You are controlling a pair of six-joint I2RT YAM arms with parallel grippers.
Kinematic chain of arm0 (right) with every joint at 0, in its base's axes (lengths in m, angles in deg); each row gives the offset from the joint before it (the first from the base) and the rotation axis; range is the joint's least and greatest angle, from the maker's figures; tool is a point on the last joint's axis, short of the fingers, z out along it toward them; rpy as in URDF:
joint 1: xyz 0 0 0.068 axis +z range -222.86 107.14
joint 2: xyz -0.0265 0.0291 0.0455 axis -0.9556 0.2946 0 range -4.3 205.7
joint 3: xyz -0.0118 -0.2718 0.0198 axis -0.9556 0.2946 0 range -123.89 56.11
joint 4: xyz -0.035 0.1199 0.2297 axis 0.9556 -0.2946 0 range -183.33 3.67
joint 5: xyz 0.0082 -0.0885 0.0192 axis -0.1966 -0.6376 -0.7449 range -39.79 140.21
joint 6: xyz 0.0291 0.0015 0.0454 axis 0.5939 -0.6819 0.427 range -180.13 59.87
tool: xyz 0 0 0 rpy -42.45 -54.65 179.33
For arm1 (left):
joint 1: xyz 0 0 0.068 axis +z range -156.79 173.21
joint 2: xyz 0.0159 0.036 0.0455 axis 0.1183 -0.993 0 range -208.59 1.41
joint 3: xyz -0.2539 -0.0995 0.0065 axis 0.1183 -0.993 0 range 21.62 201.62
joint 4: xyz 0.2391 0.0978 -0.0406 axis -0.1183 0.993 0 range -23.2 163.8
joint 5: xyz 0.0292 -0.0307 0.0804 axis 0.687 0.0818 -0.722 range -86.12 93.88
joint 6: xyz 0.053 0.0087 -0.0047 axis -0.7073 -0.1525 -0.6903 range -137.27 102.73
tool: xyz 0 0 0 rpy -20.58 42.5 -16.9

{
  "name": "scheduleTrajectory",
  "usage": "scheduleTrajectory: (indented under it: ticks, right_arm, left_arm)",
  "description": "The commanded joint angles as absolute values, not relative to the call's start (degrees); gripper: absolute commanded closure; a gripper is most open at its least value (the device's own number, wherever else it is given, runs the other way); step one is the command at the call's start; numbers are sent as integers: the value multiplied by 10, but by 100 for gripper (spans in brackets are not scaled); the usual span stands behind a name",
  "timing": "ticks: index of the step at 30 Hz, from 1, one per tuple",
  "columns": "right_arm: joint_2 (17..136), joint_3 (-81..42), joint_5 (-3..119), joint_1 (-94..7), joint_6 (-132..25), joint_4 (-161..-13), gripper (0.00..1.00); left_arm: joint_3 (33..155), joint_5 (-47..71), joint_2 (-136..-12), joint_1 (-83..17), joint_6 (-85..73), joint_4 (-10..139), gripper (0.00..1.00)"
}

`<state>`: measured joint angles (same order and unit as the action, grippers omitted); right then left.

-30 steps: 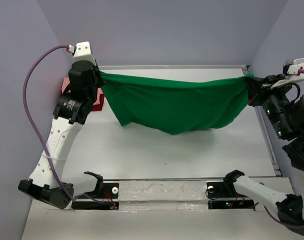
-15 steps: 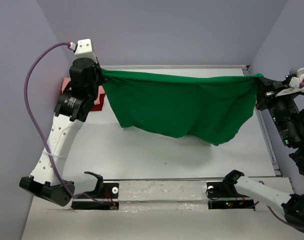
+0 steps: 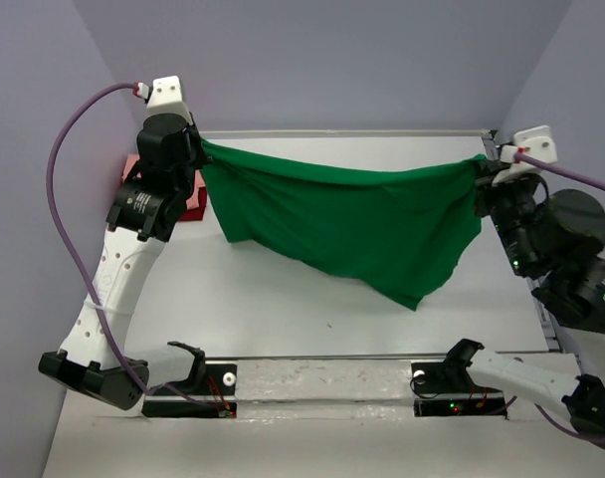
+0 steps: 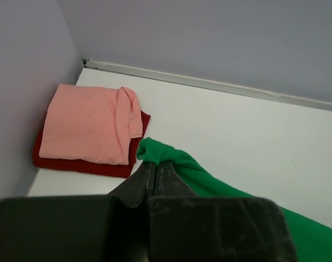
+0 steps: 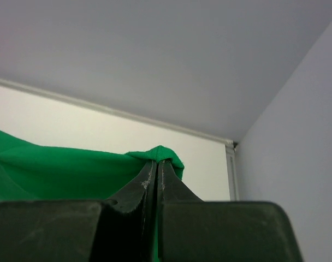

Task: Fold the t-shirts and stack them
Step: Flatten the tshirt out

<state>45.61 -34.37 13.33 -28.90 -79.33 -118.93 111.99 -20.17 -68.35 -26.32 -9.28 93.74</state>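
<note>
Holding the green shirt (image 3: pixel 352 224) stretched above the bench (image 3: pixel 283 299).
My left gripper (image 4: pixel 156 166) and right gripper (image 5: pixel 156 164) are pinching its upper ends; light, limp cloth is sagging between, so I am judging those ends the best hold.

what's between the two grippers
The green t-shirt, hanging as a sheet from the left gripper to the right gripper, each pinching a corner; the top external view shows it.

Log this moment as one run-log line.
left end effector: shut on green t-shirt | right end effector: shut on it | folded: pink t-shirt atop dark red t-shirt
</note>
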Motion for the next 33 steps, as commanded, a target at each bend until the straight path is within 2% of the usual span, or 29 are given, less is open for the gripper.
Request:
scheduleTrajectory:
  ticks: [1,4,9,18,22,28,33]
  right_arm:
    - [439,-278,84,-290,-715,-1191,100]
    - [405,-256,149,-295,-651,-1242,100]
    - [367,-225,185,-295,-581,-1270,100]
    - [291,-154,164,-295,-504,-1343,100]
    - [259,-160,165,-295,-447,-1405,100]
    - [249,-156,201,-295,-419,-1456,100]
    - [275,-164,166,-295,-436,-1474,100]
  left_arm:
    - [1136,-214,-672,-264,-102,923,100]
    - [1135,-213,-672,-267,-102,922,100]
    - [1138,-216,-678,-277,-102,924,100]
    - [1136,-227,-672,-284,-102,927,100]
    - [1143,-227,-676,-286,-103,931,100]
    - [1154,-229,-683,-296,-101,933,100]
    - [1145,-234,-679,-302,-97,932,100]
